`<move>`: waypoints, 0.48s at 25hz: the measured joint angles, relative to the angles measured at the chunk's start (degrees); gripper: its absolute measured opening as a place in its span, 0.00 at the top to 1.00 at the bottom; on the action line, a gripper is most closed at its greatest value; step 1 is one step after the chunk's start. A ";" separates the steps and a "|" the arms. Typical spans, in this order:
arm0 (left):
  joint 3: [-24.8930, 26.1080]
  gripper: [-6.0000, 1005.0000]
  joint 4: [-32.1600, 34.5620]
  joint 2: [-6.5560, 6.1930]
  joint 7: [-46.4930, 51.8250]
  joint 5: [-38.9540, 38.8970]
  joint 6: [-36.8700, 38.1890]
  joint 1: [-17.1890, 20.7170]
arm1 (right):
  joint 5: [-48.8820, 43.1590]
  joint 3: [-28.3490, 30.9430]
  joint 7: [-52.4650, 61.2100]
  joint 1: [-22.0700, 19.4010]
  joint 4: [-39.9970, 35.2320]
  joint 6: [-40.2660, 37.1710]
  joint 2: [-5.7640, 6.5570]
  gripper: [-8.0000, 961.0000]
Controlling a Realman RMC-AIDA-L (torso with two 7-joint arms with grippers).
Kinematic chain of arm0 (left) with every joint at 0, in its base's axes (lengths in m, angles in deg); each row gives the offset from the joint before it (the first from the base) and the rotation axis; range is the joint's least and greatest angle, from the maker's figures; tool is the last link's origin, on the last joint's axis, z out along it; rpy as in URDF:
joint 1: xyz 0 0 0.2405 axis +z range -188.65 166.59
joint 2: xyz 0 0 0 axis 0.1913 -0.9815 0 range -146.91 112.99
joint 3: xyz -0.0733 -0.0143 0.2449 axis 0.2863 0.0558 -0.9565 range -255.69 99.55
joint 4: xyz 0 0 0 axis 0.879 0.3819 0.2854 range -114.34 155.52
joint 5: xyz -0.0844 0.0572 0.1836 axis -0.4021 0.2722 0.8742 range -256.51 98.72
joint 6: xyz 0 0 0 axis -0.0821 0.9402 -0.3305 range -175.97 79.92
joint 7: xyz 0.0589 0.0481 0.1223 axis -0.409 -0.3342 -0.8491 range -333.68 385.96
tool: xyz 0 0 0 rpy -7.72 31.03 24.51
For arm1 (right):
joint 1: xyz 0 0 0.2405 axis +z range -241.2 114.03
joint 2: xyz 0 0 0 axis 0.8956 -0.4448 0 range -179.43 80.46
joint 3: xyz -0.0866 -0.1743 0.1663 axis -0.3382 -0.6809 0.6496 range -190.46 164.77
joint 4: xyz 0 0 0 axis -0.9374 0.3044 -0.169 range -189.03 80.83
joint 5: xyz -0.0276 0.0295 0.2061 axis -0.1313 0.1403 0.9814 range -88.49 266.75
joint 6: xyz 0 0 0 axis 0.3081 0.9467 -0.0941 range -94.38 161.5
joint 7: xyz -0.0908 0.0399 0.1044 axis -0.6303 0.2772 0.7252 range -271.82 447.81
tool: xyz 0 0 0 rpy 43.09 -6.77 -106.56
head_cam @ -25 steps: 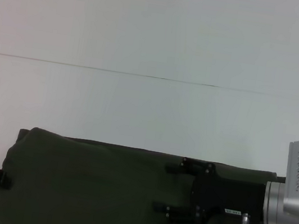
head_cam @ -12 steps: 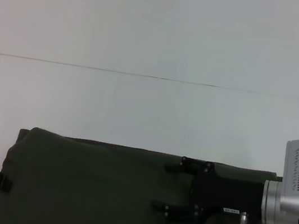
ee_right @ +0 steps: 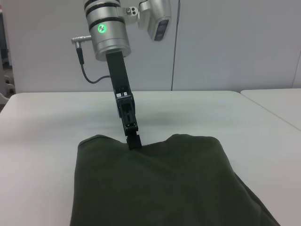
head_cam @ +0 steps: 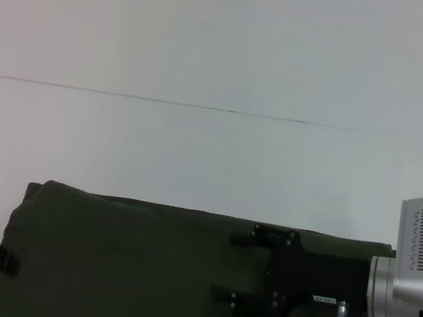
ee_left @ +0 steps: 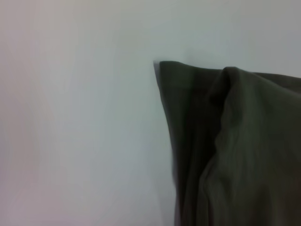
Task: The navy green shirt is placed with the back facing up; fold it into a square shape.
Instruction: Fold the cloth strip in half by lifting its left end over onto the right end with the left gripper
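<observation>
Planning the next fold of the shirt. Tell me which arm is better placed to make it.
Probably the left. The left gripper sits at the navy green shirt's left edge, where the right wrist view shows it meeting the cloth. The right gripper hovers open over the shirt's middle, away from its left and right edges.

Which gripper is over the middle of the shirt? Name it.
The right gripper: it reaches in over the navy green shirt, fingers spread open. The left gripper sits only at the shirt's left edge.
</observation>
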 joint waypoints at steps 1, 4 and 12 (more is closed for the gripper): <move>0.00 0.10 0.00 0.01 0.00 0.00 0.02 0.00 | 0.00 0.00 0.01 -0.01 0.01 0.03 0.00 0.08; -0.02 0.10 -0.30 0.23 -0.01 0.03 0.30 -0.32 | 0.00 0.00 0.01 -0.02 0.02 0.06 0.00 0.08; -0.01 0.10 -1.34 0.66 -0.09 -0.32 0.32 -0.93 | -0.09 0.00 0.11 -0.20 0.02 0.06 0.00 0.08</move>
